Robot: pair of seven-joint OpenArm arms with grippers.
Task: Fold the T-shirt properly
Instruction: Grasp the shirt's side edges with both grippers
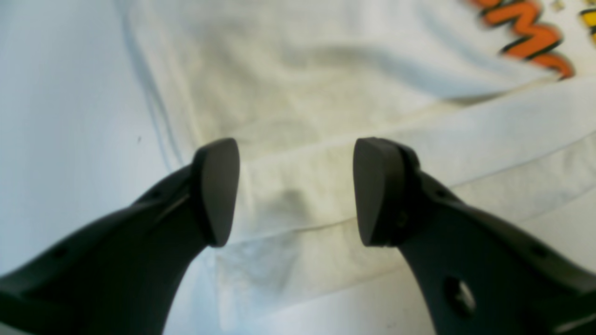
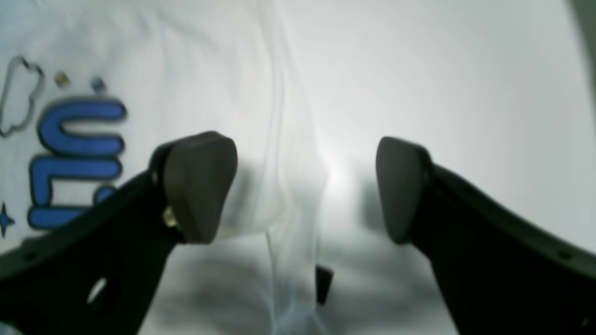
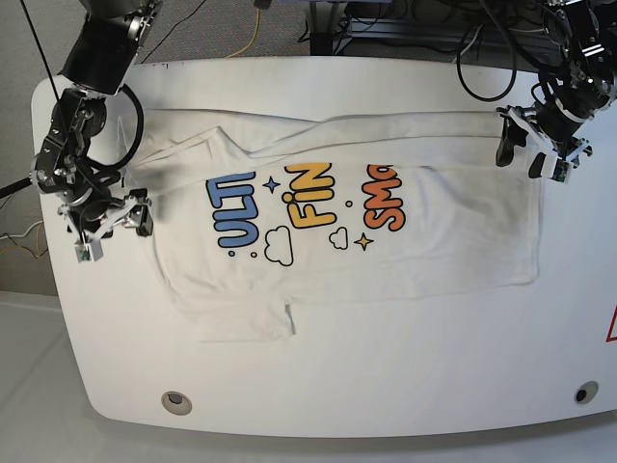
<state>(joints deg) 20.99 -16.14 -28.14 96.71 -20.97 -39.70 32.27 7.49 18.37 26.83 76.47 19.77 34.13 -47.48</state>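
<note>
The white T-shirt (image 3: 434, 231) lies spread across the table with its colourful print facing up and its far edge folded over. My left gripper (image 3: 523, 154) hovers over the shirt's far right corner. In the left wrist view it (image 1: 296, 190) is open above a layered fold of the T-shirt (image 1: 326, 70), with nothing between its fingers. My right gripper (image 3: 114, 238) stands at the shirt's left end. The right wrist view shows it (image 2: 307, 186) open over the edge of the T-shirt (image 2: 186, 70), beside the blue lettering (image 2: 74, 158). A small black label (image 2: 323, 284) lies below it.
The white table (image 3: 386, 367) has a round hole near each front corner (image 3: 174, 401) (image 3: 584, 393). Cables (image 3: 482, 58) hang behind the table's back edge. A red marking (image 3: 610, 328) shows at the right edge.
</note>
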